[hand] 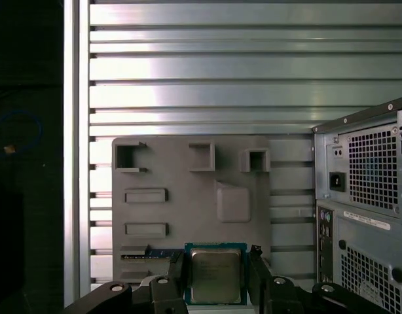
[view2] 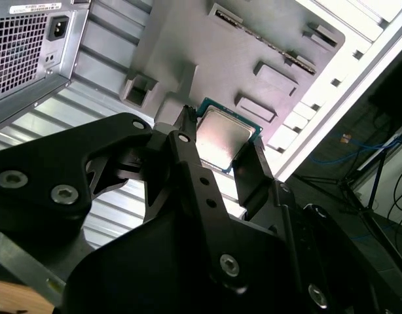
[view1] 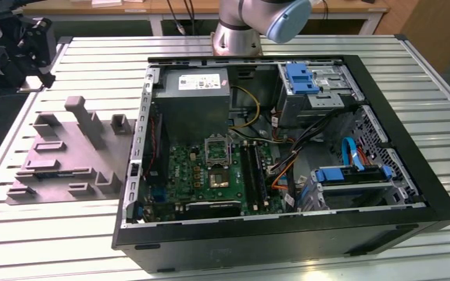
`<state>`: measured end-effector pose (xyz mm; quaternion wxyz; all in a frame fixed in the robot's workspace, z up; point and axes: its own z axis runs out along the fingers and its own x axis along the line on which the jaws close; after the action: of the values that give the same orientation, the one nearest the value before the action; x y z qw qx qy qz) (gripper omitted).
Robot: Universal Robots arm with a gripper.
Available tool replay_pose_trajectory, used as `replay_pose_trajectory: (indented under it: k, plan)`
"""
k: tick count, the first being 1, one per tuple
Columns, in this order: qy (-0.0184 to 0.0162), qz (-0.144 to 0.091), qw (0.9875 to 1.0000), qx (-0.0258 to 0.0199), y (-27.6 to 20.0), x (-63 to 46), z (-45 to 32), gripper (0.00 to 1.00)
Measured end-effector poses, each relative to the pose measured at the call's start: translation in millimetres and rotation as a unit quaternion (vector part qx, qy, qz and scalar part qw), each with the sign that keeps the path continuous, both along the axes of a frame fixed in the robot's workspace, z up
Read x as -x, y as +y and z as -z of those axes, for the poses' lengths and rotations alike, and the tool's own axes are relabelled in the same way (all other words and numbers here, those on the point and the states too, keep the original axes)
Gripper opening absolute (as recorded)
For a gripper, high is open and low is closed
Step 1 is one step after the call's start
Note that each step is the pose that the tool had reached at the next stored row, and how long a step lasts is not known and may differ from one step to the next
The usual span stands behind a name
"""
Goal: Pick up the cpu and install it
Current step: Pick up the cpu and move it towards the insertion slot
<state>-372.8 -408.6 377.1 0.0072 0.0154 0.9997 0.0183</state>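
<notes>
Your gripper [hand: 216, 260] has its two black fingers [view2: 191, 163] pressed on two opposite edges of the cpu [view2: 222, 139], one on each side. The jaws are closed only as far as the cpu is wide, and I think they hold it. Gripping the edges keeps the shiny top and the under side free, so nothing gets scratched or bent.

Behind the cpu is the grey tray [hand: 188, 196]. The cpu looks big next to the tray's pockets, so I think it is lifted off the tray, not lying in it. The tray has blocks and pockets so each part has its own spot and cannot slide.

The tray lies on the ribbed table [hand: 201, 65]. In the exterior view the tray is at 9 o'clock from the open case [view1: 401, 123]. Inside the case, on the green board [view1: 197, 175], sits the hollow silver frame [view1: 217, 146], with the power box [view1: 197, 96] at 12 o'clock from it. I think the frame marks the spot made for the cpu.
</notes>
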Motion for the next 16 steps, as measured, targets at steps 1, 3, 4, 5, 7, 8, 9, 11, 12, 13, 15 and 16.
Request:
replay_pose_trajectory:
  k: [1, 3, 4, 5, 7, 8, 9, 11, 12, 13, 15, 16]
  plan:
    - [0.0, 0.0, 1.0, 0.0, 0.0, -0.9, 0.0, 0.47]
    - [0.0, 0.0, 1.0, 0.0, 0.0, -2.0, 0.0, 0.47]
    - [0.0, 0.0, 1.0, 0.0, 0.0, -2.2, 0.1, 0.47]
    - [0.0, 0.0, 1.0, 0.0, 0.0, -2.3, 0.1, 0.47]
    - [0.0, 0.0, 1.0, 0.0, 0.0, -3.6, 0.0, 0.47]
    - [0.0, 0.0, 1.0, 0.0, 0.0, -3.7, 0.0, 0.47]
    - [0.0, 0.0, 1.0, 0.0, 0.0, -3.9, 0.0, 0.47]
    - [0.0, 0.0, 1.0, 0.0, 0.0, -4.4, 0.0, 0.47]
    - [0.0, 0.0, 1.0, 0.0, 0.0, -4.7, 0.0, 0.47]
    - [0.0, 0.0, 1.0, 0.0, 0.0, -4.9, 0.0, 0.47]
    - [0.0, 0.0, 1.0, 0.0, 0.0, -5.3, 0.0, 0.47]
    - [0.0, 0.0, 1.0, 0.0, 0.0, -5.4, 0.0, 0.47]
